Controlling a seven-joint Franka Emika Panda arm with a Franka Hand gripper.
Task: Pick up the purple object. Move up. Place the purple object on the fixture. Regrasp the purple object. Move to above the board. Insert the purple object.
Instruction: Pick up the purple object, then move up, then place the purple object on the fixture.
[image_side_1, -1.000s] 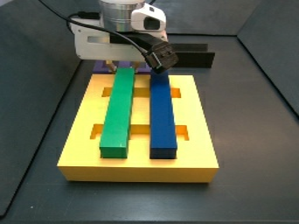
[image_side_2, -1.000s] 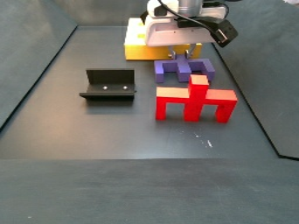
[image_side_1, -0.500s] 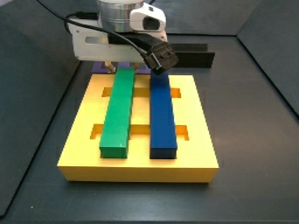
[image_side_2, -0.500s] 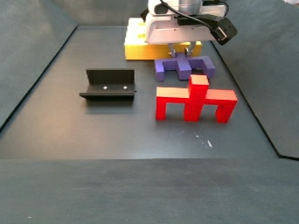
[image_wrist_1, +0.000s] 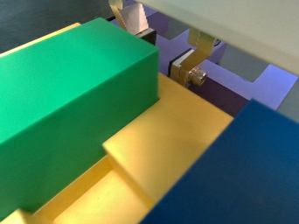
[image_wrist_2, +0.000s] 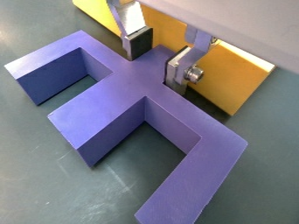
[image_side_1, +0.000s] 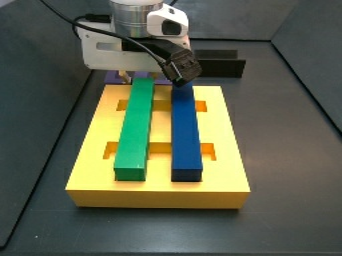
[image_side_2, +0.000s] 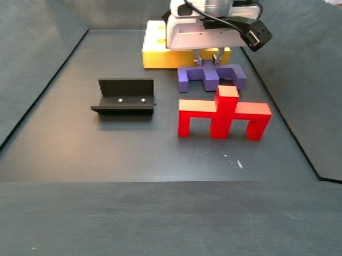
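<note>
The hand (image_wrist_2: 158, 54) hangs low over the back bar of the violet-purple plastic comb-shaped block (image_wrist_2: 140, 122), in the gap between that block and the end of the thick yellow slotted board (image_wrist_2: 228, 70). Its two silver fingers (image_wrist_2: 184, 66) with dark pads stand narrowly apart at the bar's edge; they grip the plastic, and part of the bar sits between them.

In a side view the hand (image_side_2: 203, 58) sits under the white wrist housing, with the purple block (image_side_2: 214, 77) lying flat on the dark floor just beside the board (image_side_2: 158, 52), its prongs pointing away from the board. Right next to those prongs stands the red three-pronged plastic piece (image_side_2: 223, 113), close enough to crowd that side. The small black L-shaped fixture (image_side_2: 124, 97) stands well apart, toward the opposite side of the floor.

The board (image_side_1: 94, 165) carries a long green bar (image_side_1: 135, 128) and a long dark-blue bar (image_side_1: 186, 130) side by side; here only a sliver of the purple block (image_side_1: 110, 75) shows behind the board, and the wrist hides the rest.

Against the earlier frames, the hand and the purple block have shifted slightly toward the board; the other pieces sit where they did.
</note>
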